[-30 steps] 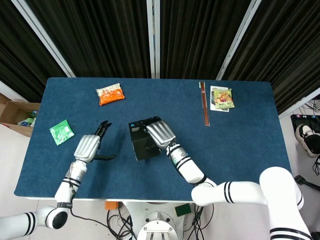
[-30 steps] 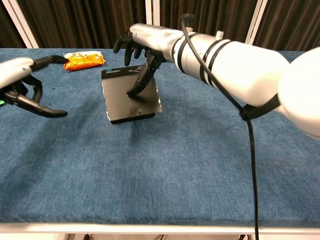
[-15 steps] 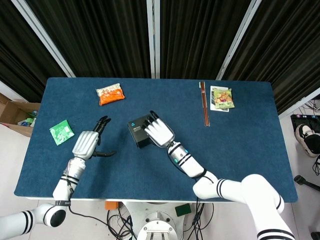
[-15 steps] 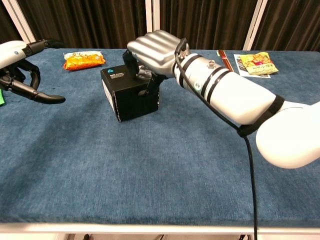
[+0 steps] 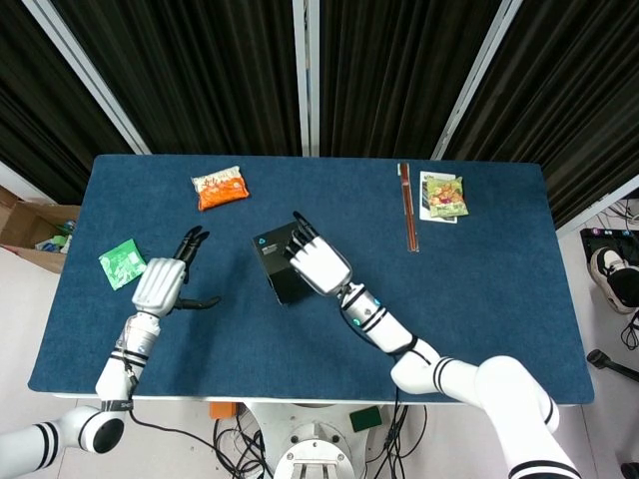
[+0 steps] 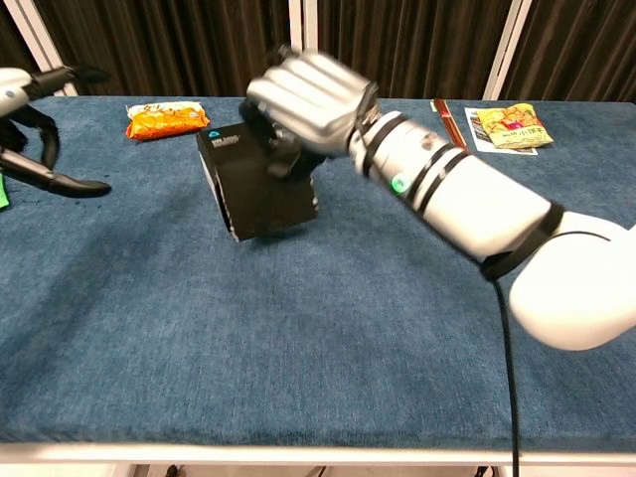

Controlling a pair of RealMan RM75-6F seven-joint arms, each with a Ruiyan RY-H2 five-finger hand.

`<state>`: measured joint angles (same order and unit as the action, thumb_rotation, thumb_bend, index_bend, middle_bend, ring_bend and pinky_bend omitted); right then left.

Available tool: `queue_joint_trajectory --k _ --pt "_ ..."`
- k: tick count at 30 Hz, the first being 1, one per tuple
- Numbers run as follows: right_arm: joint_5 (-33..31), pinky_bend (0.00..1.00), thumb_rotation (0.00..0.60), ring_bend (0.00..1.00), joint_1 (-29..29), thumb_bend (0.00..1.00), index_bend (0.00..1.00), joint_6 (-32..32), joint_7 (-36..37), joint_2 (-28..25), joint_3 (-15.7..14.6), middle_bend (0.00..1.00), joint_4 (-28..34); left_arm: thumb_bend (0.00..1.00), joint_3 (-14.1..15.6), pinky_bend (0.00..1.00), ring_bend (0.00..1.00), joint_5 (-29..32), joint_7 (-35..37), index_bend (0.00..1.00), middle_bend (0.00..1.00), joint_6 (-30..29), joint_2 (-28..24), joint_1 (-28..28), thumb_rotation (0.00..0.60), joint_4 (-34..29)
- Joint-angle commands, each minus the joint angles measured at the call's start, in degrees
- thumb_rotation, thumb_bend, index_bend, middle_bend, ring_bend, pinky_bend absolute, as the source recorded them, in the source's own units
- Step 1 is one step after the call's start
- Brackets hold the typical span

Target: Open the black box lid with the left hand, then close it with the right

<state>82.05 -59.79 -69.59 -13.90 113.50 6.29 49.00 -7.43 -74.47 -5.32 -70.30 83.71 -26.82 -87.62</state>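
The black box point(image 5: 276, 267) stands at mid-table with its lid down; in the chest view the black box point(image 6: 256, 189) looks slightly tilted. My right hand point(image 5: 318, 262) lies over its top, fingers spread across the lid and reaching its far edge. Seen from the chest, the right hand point(image 6: 310, 97) is blurred and curls over the box's upper right side. My left hand point(image 5: 160, 283) hovers over the cloth well left of the box, fingers apart and thumb stretched out, holding nothing. The chest view shows the left hand point(image 6: 28, 129) at the far left edge.
An orange snack packet point(image 5: 220, 187) lies at the back left and a green packet point(image 5: 123, 264) near the left edge. Red chopsticks point(image 5: 407, 206) and a snack bag point(image 5: 444, 195) lie at the back right. The blue tablecloth point(image 5: 479, 289) covers the table.
The lid stood open a second ago and is now down. My right hand followed it down and now lies over the top. The left hand rose a little.
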Motion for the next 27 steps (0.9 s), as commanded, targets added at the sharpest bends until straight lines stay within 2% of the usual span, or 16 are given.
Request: queue_joint_trajectory --k 1,3,6,7,8,9,10,13,16,17,23,27 --pt "0.8 0.09 0.6 0.3 5.4 0.29 0.55 -6.1 -0.1 -7.6 1.1 0.46 9.3 0.0 0.6 0.89 0.49 -0.8 -3.8 0.0 0.04 -3.0 -2.6 1.7 0.446 0.3" --pt "0.2 0.09 0.6 0.29 9.4 0.29 0.52 -9.2 -0.9 -12.8 0.7 0.44 15.9 0.0 1.4 0.82 0.42 -1.8 -5.7 0.01 0.06 -5.0 -4.3 3.1 0.445 0.9" --pt "-1.9 0.09 0.6 0.29 16.5 0.29 0.46 -12.2 -1.8 -21.6 -1.6 0.42 26.5 0.0 2.8 0.68 0.33 -3.4 -9.3 0.08 0.15 -9.1 -6.6 5.7 0.453 2.8" --pt "-2.7 0.09 0.6 0.27 18.7 0.29 0.4 -12.9 -2.2 -24.5 -2.5 0.39 29.8 0.0 3.3 0.63 0.32 -3.9 -10.3 0.09 0.16 -10.4 -7.2 6.6 0.458 3.6" --pt "-3.5 0.09 0.6 0.26 20.9 0.29 0.36 -13.7 -2.5 -27.3 -3.6 0.37 32.9 0.0 3.9 0.54 0.29 -4.3 -10.9 0.1 0.18 -11.5 -7.9 7.5 0.471 4.1" --pt "-4.6 0.09 0.6 0.23 23.8 0.29 0.3 -14.6 -2.5 -31.0 -5.2 0.34 36.6 0.0 4.6 0.5 0.27 -4.6 -11.0 0.11 0.18 -12.7 -9.0 8.9 0.477 4.5" --pt "-5.3 0.08 0.6 0.19 26.0 0.29 0.22 -15.3 -2.4 -33.6 -6.5 0.29 39.0 0.0 5.0 0.41 0.24 -4.5 -10.9 0.11 0.18 -13.6 -9.7 10.0 0.487 4.6" --pt "-6.7 0.02 0.6 0.06 32.3 0.29 0.06 -16.9 0.3 -41.0 -10.7 0.14 44.8 0.0 6.9 0.29 0.19 -4.8 -8.8 0.11 0.18 -15.8 -12.3 13.5 0.492 4.4" --pt "-6.8 0.0 0.6 0.0 38.0 0.29 0.0 -19.4 4.9 -45.0 -13.6 0.02 46.2 0.0 8.4 0.25 0.16 -5.8 -7.2 0.11 0.18 -18.5 -14.1 16.6 0.493 4.3" --pt "-6.3 0.0 0.6 0.0 40.0 0.29 0.0 -20.7 6.8 -45.7 -14.3 0.01 45.8 0.0 9.0 0.24 0.15 -6.5 -6.4 0.11 0.18 -19.6 -14.6 17.7 0.494 4.2" --pt "-2.3 0.0 0.6 0.0 47.7 0.29 0.0 -26.3 14.8 -45.6 -15.6 0.01 42.2 0.0 11.7 0.22 0.13 -9.0 -3.6 0.11 0.17 -22.6 -16.0 22.2 0.493 1.2" --pt "-0.5 0.0 0.6 0.0 49.4 0.3 0.0 -26.1 18.1 -45.7 -15.1 0.02 41.4 0.0 12.4 0.22 0.13 -10.2 -3.2 0.11 0.17 -22.8 -16.4 23.4 0.494 -1.1"
